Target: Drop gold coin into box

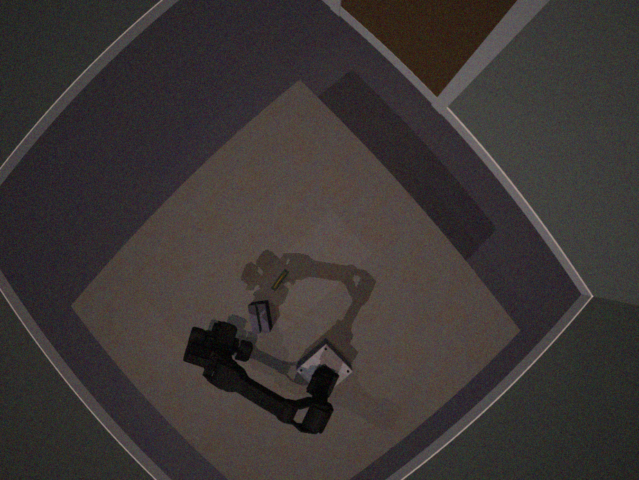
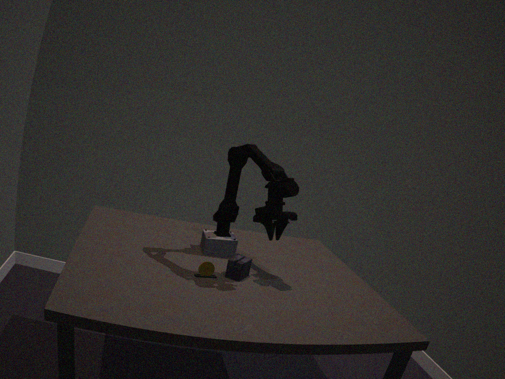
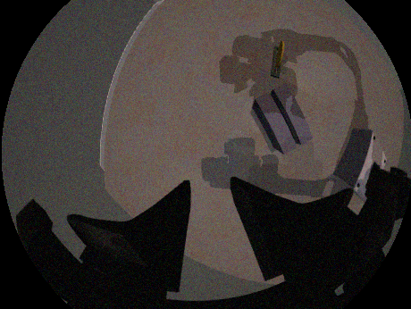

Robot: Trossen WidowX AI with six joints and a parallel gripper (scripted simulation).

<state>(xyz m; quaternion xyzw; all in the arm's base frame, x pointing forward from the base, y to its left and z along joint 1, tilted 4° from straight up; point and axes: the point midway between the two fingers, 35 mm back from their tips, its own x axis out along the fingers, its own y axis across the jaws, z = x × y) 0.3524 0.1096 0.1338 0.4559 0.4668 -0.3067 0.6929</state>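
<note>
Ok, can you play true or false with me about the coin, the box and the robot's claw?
1. The coin stands in its holder. True.
2. The gripper holds the coin. False: it holds nothing, fingers partly apart, up in the air.
3. The box sits beside the coin on the table. True.
4. The coin is inside the box. False: it is outside, in plain sight.
5. The gripper touches the box. False: it hangs above the table, apart from it.

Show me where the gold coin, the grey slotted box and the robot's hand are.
gold coin [image 2: 206, 267], exterior view, middle of its round face.
grey slotted box [image 3: 295, 125], wrist view, lid beside the slot.
hand [image 2: 275, 234], exterior view, gap between its fingertips, empty, above the table.
</note>
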